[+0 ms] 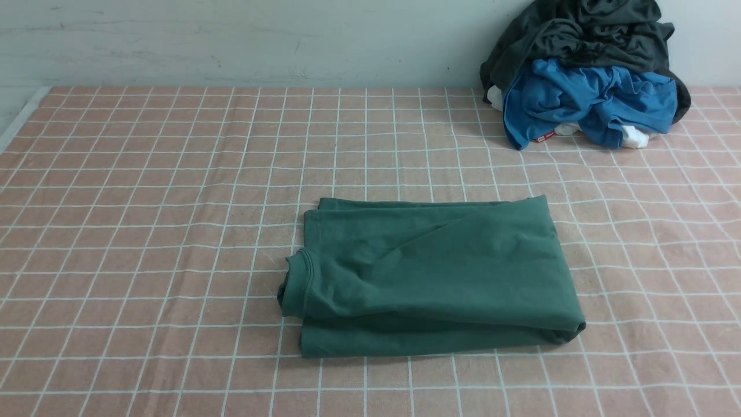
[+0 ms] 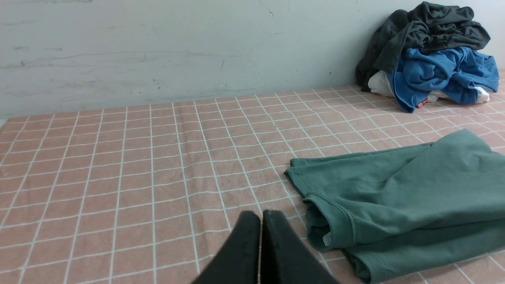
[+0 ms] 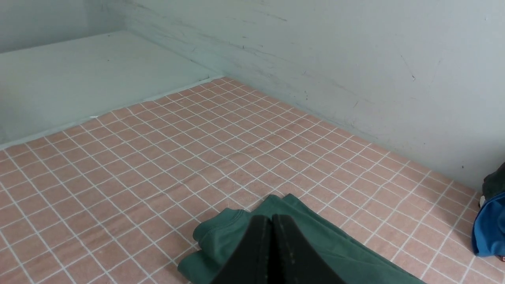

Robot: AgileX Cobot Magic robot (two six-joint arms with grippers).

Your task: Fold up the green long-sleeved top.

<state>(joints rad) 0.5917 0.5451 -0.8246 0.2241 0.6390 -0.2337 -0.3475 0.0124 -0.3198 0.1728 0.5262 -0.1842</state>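
The green long-sleeved top lies folded into a flat rectangle in the middle of the pink checked cloth, its ribbed neckline at the left edge. It also shows in the left wrist view, with a small white label in the neckline, and in the right wrist view. My left gripper is shut and empty, held back in front of the top. My right gripper is shut and empty, held back in front of the top. Neither gripper shows in the front view.
A pile of clothes sits at the back right against the wall: a dark charcoal-grey garment over a bright blue one, with white pieces under them. The pale wall runs along the back. The cloth's left edge meets a pale surface.
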